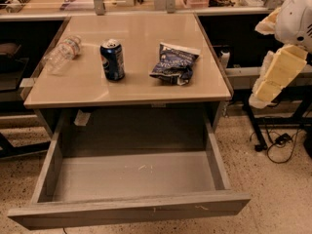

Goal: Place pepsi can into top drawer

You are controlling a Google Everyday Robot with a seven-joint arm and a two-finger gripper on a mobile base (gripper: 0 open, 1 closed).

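At the right edge of the view: end effector (275,77), pale yellow and white, off the right side of the desk (141,84) and well apart from everything standing on it. Released or clenched: released.

On the desk, left of centre: pepsi can (112,60), upright, silver top upward, dark blue side with the round logo toward the camera, touching neither neighbour. To its left: clear water bottle (61,55), lying on its side near the desk's left edge. To its right: dark blue and white snack bag (174,63), crumpled, lying flat between the can and the desk's right edge.

Below the desktop: top drawer (131,211), pulled out toward the camera, grey front panel nearest, pale grey inner floor marked by a few light scuffs.

Under the end effector: speckled floor (273,189), with dark cables (278,143) beside a black stand leg.
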